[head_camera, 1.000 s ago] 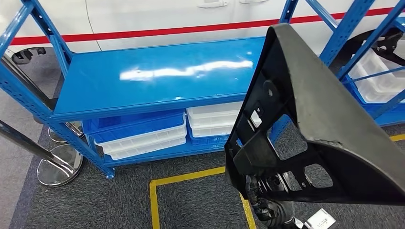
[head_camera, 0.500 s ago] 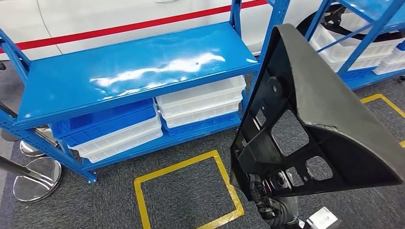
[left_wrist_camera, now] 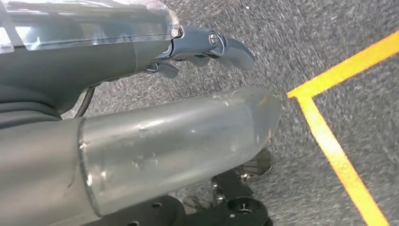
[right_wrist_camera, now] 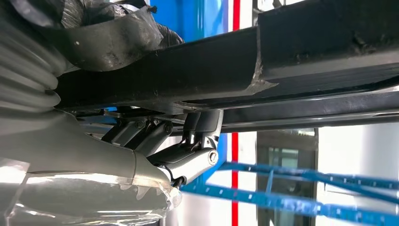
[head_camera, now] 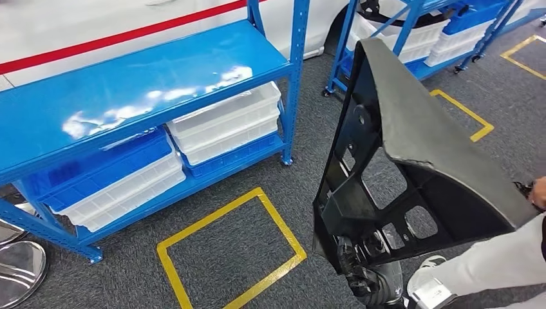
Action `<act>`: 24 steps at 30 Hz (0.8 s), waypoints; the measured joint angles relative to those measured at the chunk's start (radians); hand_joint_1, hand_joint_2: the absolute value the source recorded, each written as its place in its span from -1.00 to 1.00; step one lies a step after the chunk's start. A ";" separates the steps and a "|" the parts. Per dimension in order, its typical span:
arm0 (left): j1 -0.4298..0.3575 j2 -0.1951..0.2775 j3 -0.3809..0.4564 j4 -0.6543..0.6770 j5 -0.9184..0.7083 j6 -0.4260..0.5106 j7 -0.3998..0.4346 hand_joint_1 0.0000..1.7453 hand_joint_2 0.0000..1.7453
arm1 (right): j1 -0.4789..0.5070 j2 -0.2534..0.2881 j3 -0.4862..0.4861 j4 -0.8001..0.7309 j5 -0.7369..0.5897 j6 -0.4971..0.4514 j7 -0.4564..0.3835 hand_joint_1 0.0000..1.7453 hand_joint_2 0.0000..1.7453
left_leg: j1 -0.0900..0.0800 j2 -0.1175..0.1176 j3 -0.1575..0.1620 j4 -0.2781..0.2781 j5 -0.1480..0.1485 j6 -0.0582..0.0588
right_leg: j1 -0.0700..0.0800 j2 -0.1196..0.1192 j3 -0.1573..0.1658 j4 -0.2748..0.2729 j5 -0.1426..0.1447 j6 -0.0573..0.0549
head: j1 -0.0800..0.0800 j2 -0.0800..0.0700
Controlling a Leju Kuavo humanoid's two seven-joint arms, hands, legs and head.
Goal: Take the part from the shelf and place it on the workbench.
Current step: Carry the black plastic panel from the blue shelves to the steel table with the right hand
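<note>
A large black plastic part (head_camera: 412,129) with cut-outs stands upright in front of me at the right of the head view, carried over the grey carpet. My right hand (head_camera: 364,273) grips it from below at its lower edge. In the right wrist view the fingers (right_wrist_camera: 188,155) clamp the part's black rim (right_wrist_camera: 282,56). My left hand (left_wrist_camera: 197,47) hangs over the carpet, fingers apart, holding nothing. The blue shelf (head_camera: 129,84) lies to the left, its top board bare.
White bins (head_camera: 225,122) and a blue bin (head_camera: 96,167) fill the shelf's lower level. A yellow taped square (head_camera: 225,251) marks the floor ahead. A second blue rack (head_camera: 412,32) stands at the back right. A person's hand (head_camera: 537,192) and white-clad limb (head_camera: 489,264) are at the right edge.
The camera has swung to the right, so the shelf has slid left in the picture. A person has come into view at the right. The part stays in my right hand.
</note>
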 joint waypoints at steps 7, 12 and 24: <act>0.002 -0.002 0.004 -0.003 0.000 -0.007 0.006 -1.00 -1.00 | -0.001 0.003 -0.001 0.000 0.016 -0.001 0.014 1.00 1.00 | 0.011 -0.042 -0.048 0.086 -0.068 -0.049 | 0.013 0.014 0.027 -0.140 -0.008 -0.074 | -0.001 0.000; 0.006 -0.003 0.006 -0.004 0.000 -0.009 0.011 -1.00 -1.00 | -0.002 0.003 -0.001 0.000 0.022 -0.002 0.017 1.00 1.00 | 0.011 -0.095 -0.052 0.272 -0.164 -0.043 | 0.028 0.074 -0.057 -0.130 0.054 -0.085 | -0.001 0.000; 0.004 -0.008 0.009 -0.013 0.000 -0.016 0.012 -1.00 -1.00 | -0.001 0.003 -0.001 0.002 0.039 -0.002 0.030 1.00 1.00 | 0.002 -0.086 0.089 -0.038 -0.050 0.017 | 0.022 0.065 -0.177 0.043 -0.039 -0.031 | 0.000 0.000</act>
